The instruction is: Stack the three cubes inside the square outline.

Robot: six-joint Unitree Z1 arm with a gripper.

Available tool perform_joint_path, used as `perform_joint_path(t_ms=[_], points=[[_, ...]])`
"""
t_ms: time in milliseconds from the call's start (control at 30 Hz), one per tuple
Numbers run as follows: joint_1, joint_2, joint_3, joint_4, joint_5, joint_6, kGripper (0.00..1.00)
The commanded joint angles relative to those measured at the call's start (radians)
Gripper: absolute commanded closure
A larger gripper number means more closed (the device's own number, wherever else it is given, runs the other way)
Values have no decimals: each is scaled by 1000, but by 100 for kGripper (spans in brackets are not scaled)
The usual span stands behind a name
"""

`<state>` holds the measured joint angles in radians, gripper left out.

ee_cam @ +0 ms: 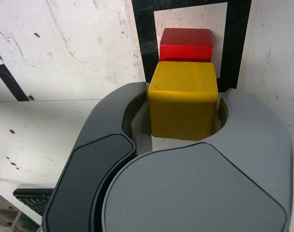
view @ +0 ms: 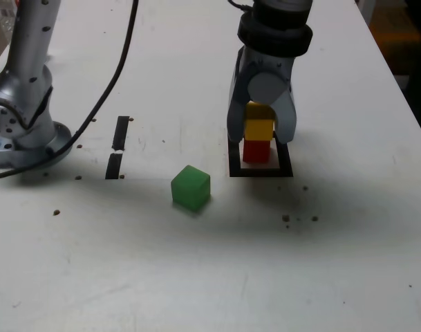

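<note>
Pincer [view: 260, 135]: clamping yellow cube [view: 259, 128], pointing down at table [view: 196, 263]
Stack: yellow held just above red cube [view: 256, 151] inside outline [view: 260, 171]
Green cube [view: 191, 187]: lying apart, turned cornerwise

A: What lies on the scuffed white tabletop [view: 196, 277] apart from the work pieces?

B: Two short black tape strips [view: 117, 146] sit left of centre in the exterior view, one above the other in a line, with a small gap between them.

A: Anything else?

B: A thin black cable [view: 120, 62] runs from the top edge down toward the left side. Small dark crumbs [view: 298, 219] are scattered over the surface, with a cluster at lower right of centre and a few near the left edge.

A: And the borders?

B: The table's right edge slants down the upper right of the frame, with a dark floor [view: 404, 48] beyond it.
</note>
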<state>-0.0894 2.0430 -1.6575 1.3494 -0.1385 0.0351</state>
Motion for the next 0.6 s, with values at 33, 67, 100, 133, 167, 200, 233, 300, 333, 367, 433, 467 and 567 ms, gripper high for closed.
perform_joint_path(t_ms=[33,67,100,133,167,200,233,300,333,367,433,467,567], points=[[3,5,9,-7,-1,3,80],[4,6,12,-9,-1,4,79],[5,7,14,-11,-1,4,79],[6,7,17,-12,0,4,78],[7,8,20,-14,0,4,78],[8,8,22,-15,0,5,77],[9,9,24,-16,1,5,77],[12,10,29,-19,3,5,75],[14,10,32,-20,4,5,75],[17,11,35,-22,4,5,73],[18,12,37,-24,5,5,71],[19,12,36,-24,4,5,70],[19,14,34,-25,3,5,62]])
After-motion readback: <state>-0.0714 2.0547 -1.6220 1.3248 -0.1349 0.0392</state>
